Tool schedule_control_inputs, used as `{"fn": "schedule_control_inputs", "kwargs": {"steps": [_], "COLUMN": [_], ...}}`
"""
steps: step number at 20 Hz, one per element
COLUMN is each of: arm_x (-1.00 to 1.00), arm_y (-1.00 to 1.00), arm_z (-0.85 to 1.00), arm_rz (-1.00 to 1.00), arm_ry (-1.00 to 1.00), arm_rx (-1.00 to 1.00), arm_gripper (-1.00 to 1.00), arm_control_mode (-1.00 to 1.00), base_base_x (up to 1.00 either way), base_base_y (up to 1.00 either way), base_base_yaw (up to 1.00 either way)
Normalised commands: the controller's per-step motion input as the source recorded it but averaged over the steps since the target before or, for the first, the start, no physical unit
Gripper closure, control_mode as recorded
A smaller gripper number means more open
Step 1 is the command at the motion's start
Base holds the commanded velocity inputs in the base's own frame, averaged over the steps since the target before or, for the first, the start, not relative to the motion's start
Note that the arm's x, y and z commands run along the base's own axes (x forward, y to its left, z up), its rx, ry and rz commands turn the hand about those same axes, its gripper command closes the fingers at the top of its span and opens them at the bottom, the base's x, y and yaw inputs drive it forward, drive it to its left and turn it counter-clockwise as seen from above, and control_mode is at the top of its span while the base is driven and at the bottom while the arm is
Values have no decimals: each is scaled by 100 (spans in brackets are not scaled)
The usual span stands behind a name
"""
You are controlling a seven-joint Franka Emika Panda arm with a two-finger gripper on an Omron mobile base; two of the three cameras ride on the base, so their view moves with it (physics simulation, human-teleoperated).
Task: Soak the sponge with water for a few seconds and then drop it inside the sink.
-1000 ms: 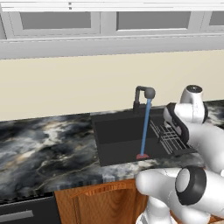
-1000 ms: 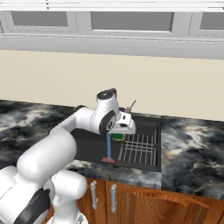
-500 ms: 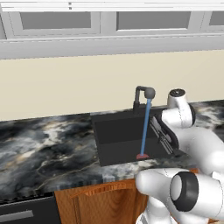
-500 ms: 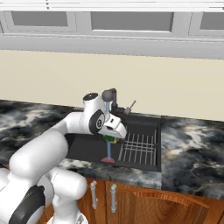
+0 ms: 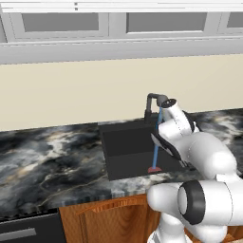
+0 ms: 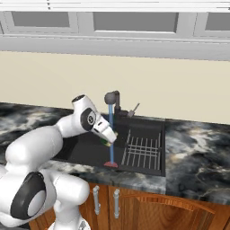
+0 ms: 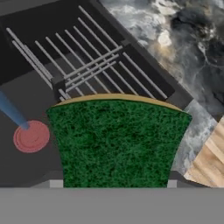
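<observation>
Clamped on the sponge [image 7: 116, 142], the gripper [image 6: 108, 139] hangs over the black sink [image 6: 85, 150] just beside the blue water stream [image 6: 111, 134]. From the hand camera, the sponge's green face is toward the lens, the wire rack [image 7: 83, 61] at 12 o'clock and the reddish splash patch [image 7: 31, 136] at 9 o'clock.

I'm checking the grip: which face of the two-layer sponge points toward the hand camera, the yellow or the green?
The green scouring face of the sponge; it spreads across the hand view, while the yellow layer shows merely as a thin strip along its far edge, toward the wire rack.
</observation>
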Motion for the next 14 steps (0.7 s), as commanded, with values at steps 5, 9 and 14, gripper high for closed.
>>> {"fn": "schedule_control_inputs", "kwargs": {"steps": [5,9,14], "arm_x": [12,0,7], "arm_y": [41,26,28], "arm_z": [-1,0,0], "arm_rz": [-28,-16,-13], "arm_ry": [-6,-6,-2], "arm_rx": [-9,-4,-9], "arm_gripper": [100,100,100], "arm_control_mode": [-100,-100,-100], "base_base_x": [0,0,0], "base_base_y": [0,0,0], "base_base_yaw": [0,0,0]}}
